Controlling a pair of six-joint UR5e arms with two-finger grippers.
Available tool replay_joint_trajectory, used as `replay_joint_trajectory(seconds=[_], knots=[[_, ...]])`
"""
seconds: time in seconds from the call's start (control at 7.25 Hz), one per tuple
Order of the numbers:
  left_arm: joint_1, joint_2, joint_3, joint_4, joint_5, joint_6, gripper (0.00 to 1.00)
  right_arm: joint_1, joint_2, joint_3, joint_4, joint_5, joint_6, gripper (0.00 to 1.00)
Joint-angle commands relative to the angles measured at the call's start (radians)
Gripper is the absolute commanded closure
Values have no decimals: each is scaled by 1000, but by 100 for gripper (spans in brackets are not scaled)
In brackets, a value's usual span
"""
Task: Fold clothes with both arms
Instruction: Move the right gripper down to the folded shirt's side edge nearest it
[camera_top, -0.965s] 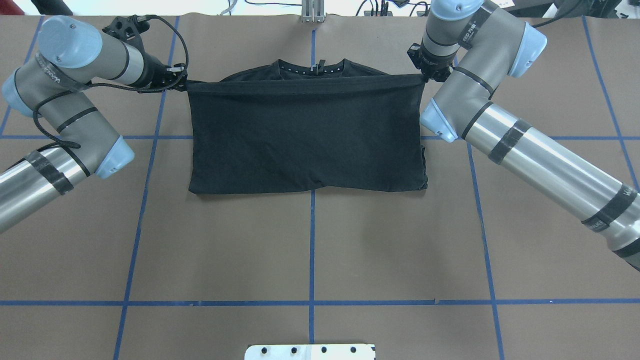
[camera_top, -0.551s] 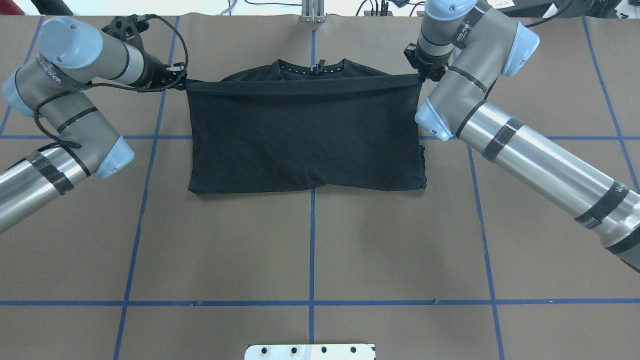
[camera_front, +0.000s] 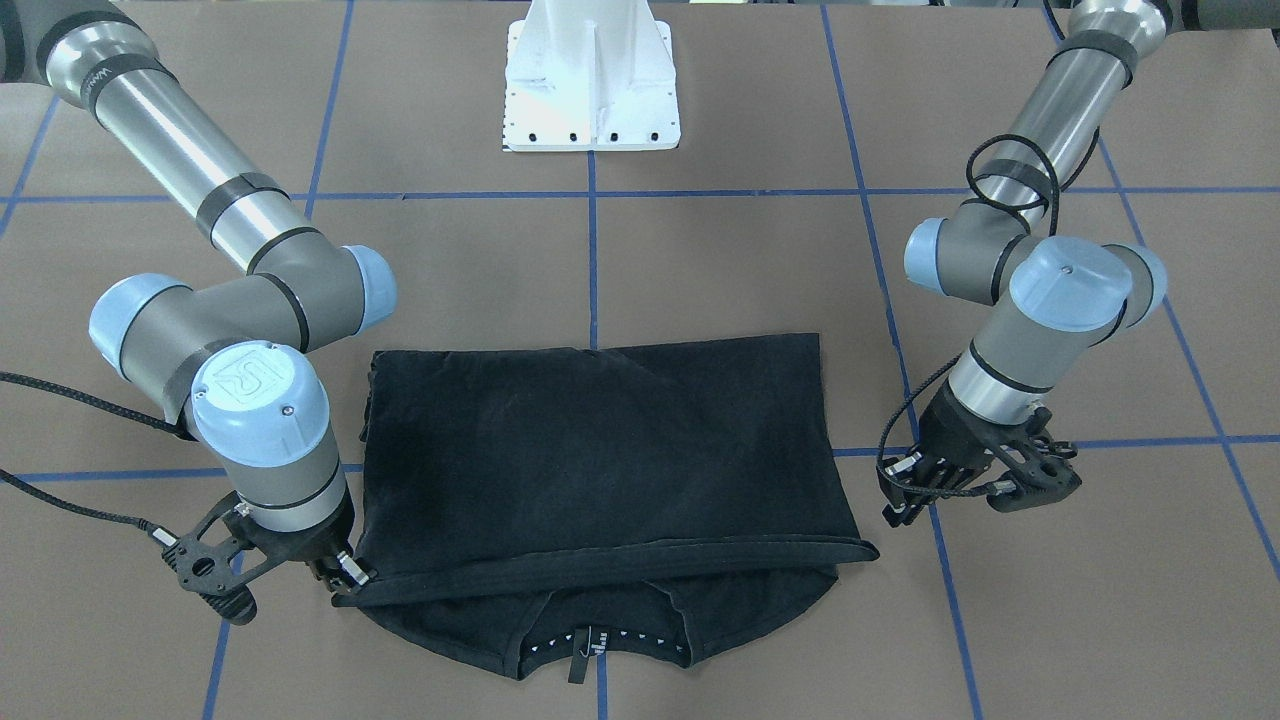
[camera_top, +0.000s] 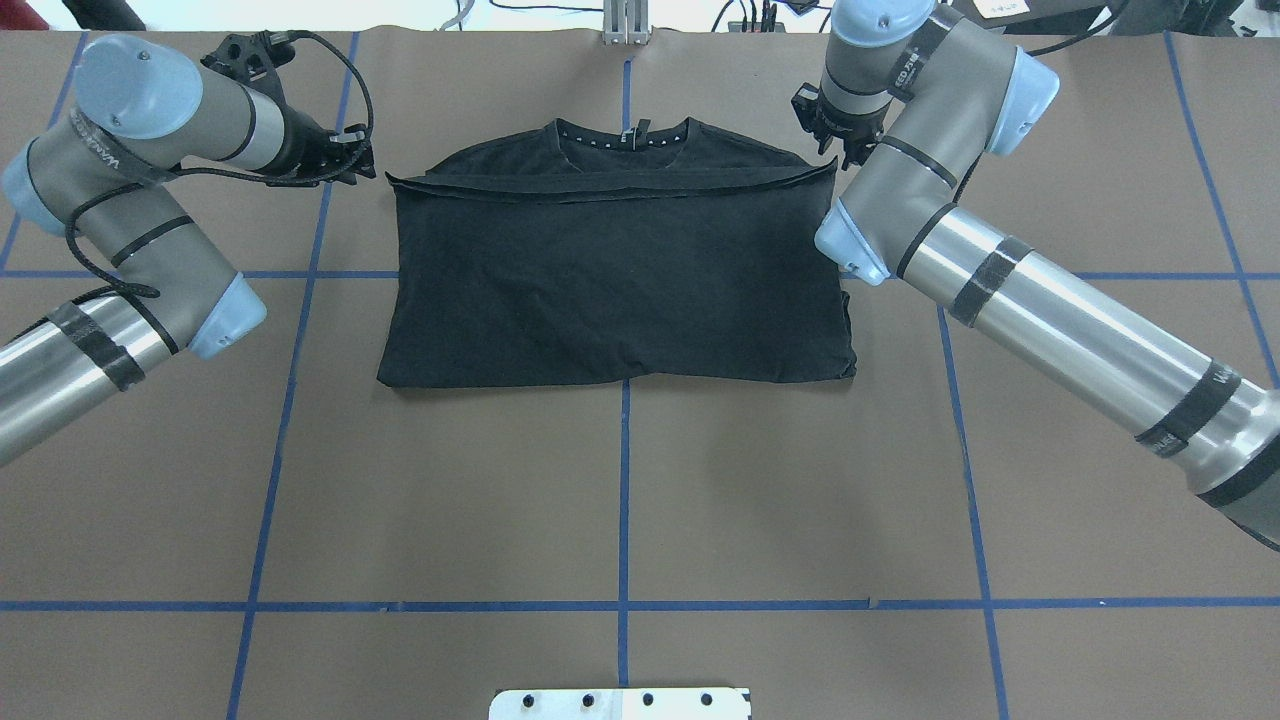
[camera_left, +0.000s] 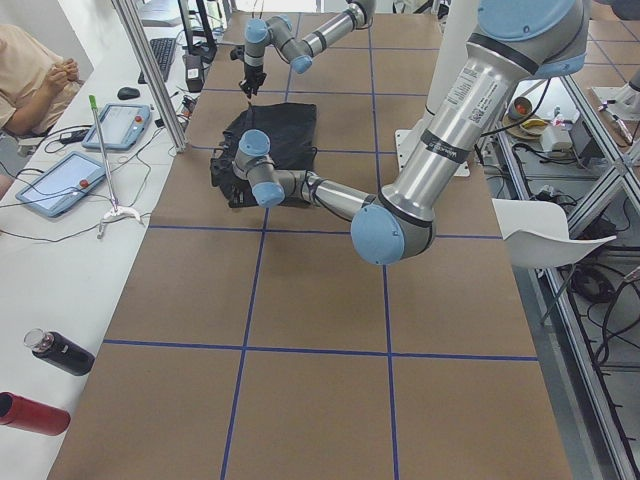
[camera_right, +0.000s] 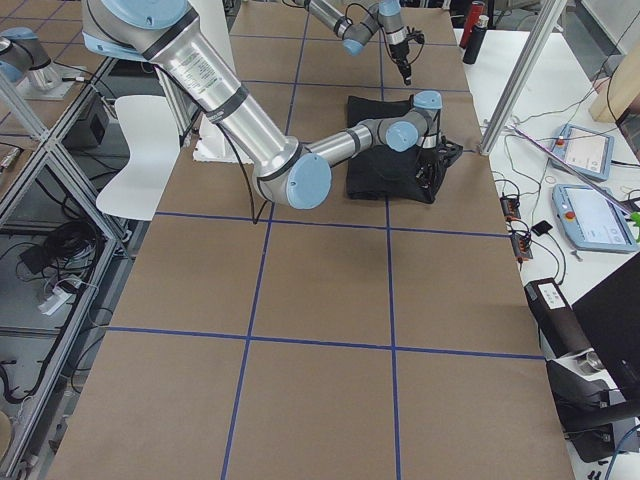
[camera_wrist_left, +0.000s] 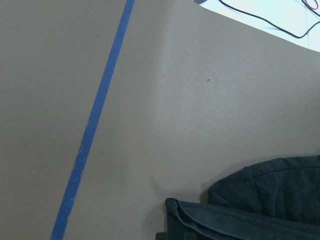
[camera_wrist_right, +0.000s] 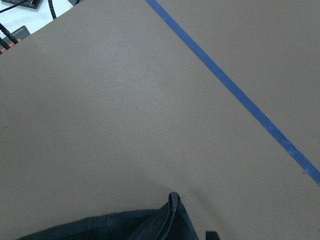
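Observation:
The black T-shirt (camera_top: 620, 280) lies folded across the far middle of the table, its hem doubled up toward the collar (camera_top: 627, 135). No graphic or logo shows. My left gripper (camera_top: 358, 160) is open, just off the shirt's left hem corner; in the front view (camera_front: 900, 498) it stands clear of the shirt (camera_front: 600, 450). My right gripper (camera_top: 835, 155) is open at the right hem corner and close to the cloth in the front view (camera_front: 350, 578). Both wrist views show a loose corner of the shirt on the table, in the left (camera_wrist_left: 260, 200) and in the right (camera_wrist_right: 125, 227).
The brown table (camera_top: 620, 500) carries a grid of blue tape lines (camera_top: 623, 480). The white pedestal base (camera_front: 590, 90) stands at the near edge. A person, tablets and bottles (camera_left: 55, 355) are on a side bench beyond the far edge.
Both grippers have let go of the hem. It was stretched taut between them and now lies slack and narrower on the shirt. The right gripper has moved slightly inward.

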Motion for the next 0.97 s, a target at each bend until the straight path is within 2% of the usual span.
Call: replay_joint_trajectory(seconds=[0.0, 0.14, 0.41, 0.55, 0.83], knots=[[-2, 4, -3, -8, -1, -6, 34, -2, -13, 27, 25, -3, 17, 25], [-2, 4, -5, -8, -1, -35, 34, -28, -80, 136, 26, -4, 44, 25], [-2, 5, -9, -8, -1, -41, 34, -93, -305, 469, 24, -4, 135, 25], [-2, 7, -8, -8, 1, -40, 34, -131, -393, 596, 26, -15, 216, 25], [-1, 8, -9, -6, 2, -40, 32, -262, -530, 741, 27, -120, 351, 24]])
